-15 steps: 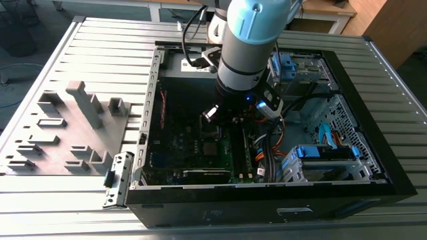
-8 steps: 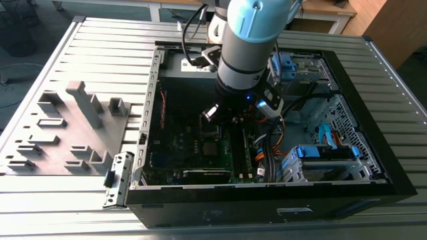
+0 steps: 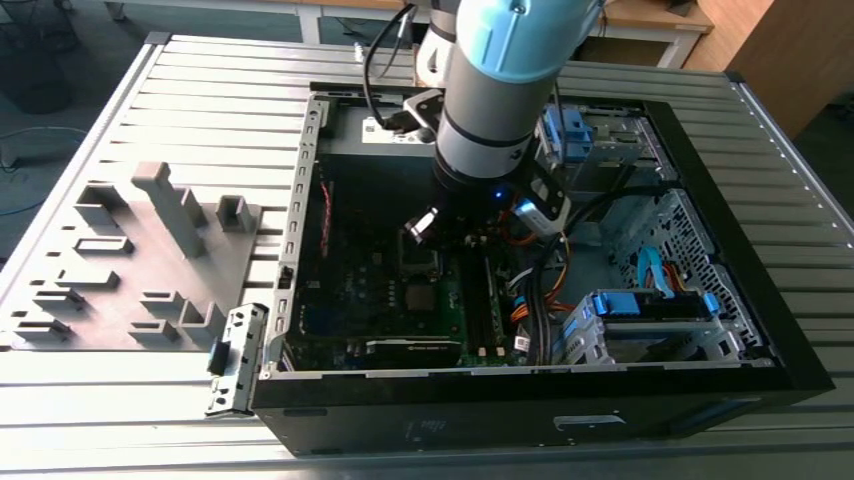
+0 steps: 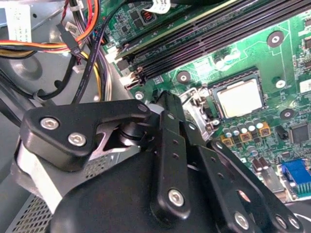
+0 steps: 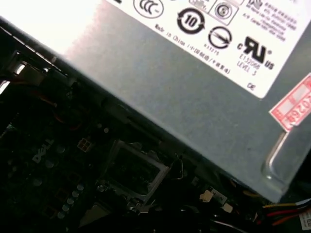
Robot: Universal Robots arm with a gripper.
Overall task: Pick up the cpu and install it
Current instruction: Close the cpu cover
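Table (image 3: 174,90) of ribbed metal spans my exterior frame, wooden furniture (image 3: 781,50) at upper right; cpu (image 4: 240,97) lies in its socket (image 4: 237,76) upper right of the second wrist view, gripper (image 3: 447,230) close beside, shut and empty.

The cpu (image 4: 240,97) has a dull silver metal face; the desk (image 3: 200,80) is ribbed, matt grey metal.

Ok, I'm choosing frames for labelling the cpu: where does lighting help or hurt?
Second wrist view: the cpu is evenly lit, no glare. First wrist view: the power supply label washes out white, and the motherboard lies in deep shadow.
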